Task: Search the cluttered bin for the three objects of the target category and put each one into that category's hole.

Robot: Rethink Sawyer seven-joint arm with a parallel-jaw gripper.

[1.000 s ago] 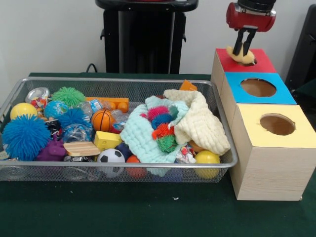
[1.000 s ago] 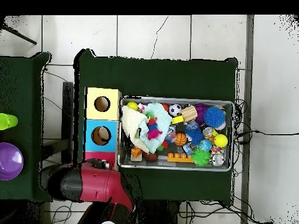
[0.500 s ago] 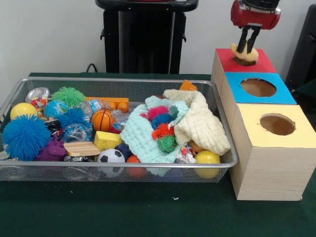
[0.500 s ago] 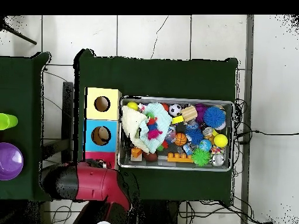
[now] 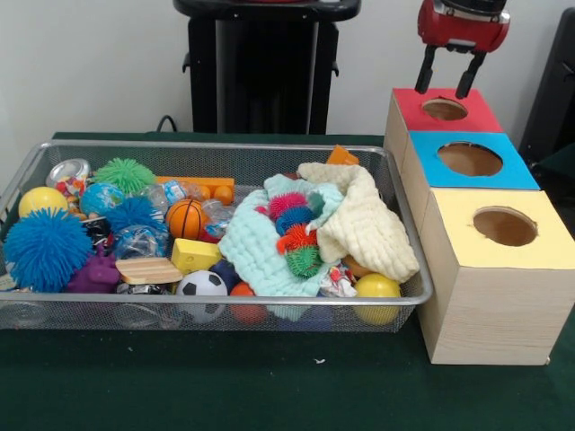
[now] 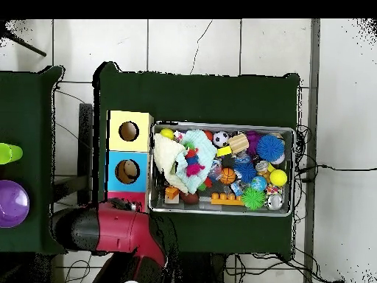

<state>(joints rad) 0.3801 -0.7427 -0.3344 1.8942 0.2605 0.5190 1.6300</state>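
Where the wire-mesh bin (image 5: pixel 216 305) sits on the dark green table (image 5: pixel 225 386), its contents are a mixed heap of soft, hard and spiky items. At one end lie a large blue spiky ball (image 5: pixel 45 249), a green spiky ball (image 5: pixel 124 174), a smooth yellow ball (image 5: pixel 41 200), a small basketball (image 5: pixel 185 218), a soccer ball (image 5: pixel 201 285), a flat wooden block (image 5: pixel 149 270) and a yellow block (image 5: pixel 195 255). A pale turquoise waffle-knit cloth (image 5: pixel 256 256) and a cream knitted cloth (image 5: pixel 364 224) lie crumpled at the other end, with a cluster of small bristly toys (image 5: pixel 295 235) in red, teal, orange and green nested between them. A second yellow ball (image 5: pixel 377 287) rests against the bin's front wall.

Beside the bin stand three wooden boxes in a row, each with a round hole in a coloured top: a yellow box (image 5: pixel 494 269), a blue box (image 5: pixel 469 160) and a red box (image 5: pixel 442 109).

The gripper (image 5: pixel 446 77) hangs directly above the hole of the red box. Its two black fingers (image 5: pixel 424 70) are spread wide apart, holding nothing and touching nothing. In the overhead view the red arm (image 6: pixel 110 230) covers the red box, and the gripper itself is hidden beneath it.
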